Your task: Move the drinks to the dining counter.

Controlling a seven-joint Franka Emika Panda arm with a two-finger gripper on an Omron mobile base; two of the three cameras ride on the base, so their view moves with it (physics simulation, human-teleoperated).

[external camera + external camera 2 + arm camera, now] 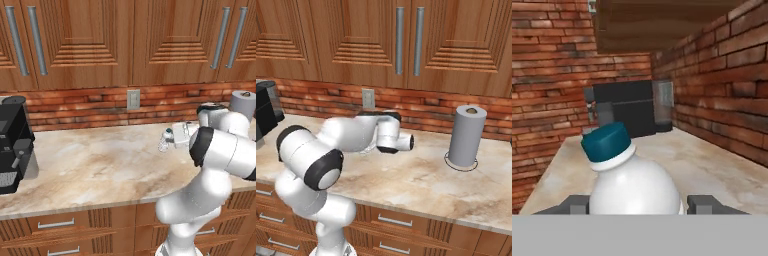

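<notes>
The small clear water bottle (163,143) with its teal cap is held tilted in my gripper near the back of the marbled counter (100,167) under the wooden wall cabinets. In the hand view the water bottle (634,182) leans to the left between my two fingertips. My gripper (173,137) (637,205) reaches in from the right, level with the counter, with its fingers (574,204) pressed close on both sides of the bottle's body. The yellow juice bottle and the dining counter are out of view.
A grey paper-towel roll (243,102) (467,134) stands upright at the back right of the counter. A black coffee machine (14,142) (629,112) occupies the left end. A brick backsplash (421,112) runs behind, with a wall outlet (133,99).
</notes>
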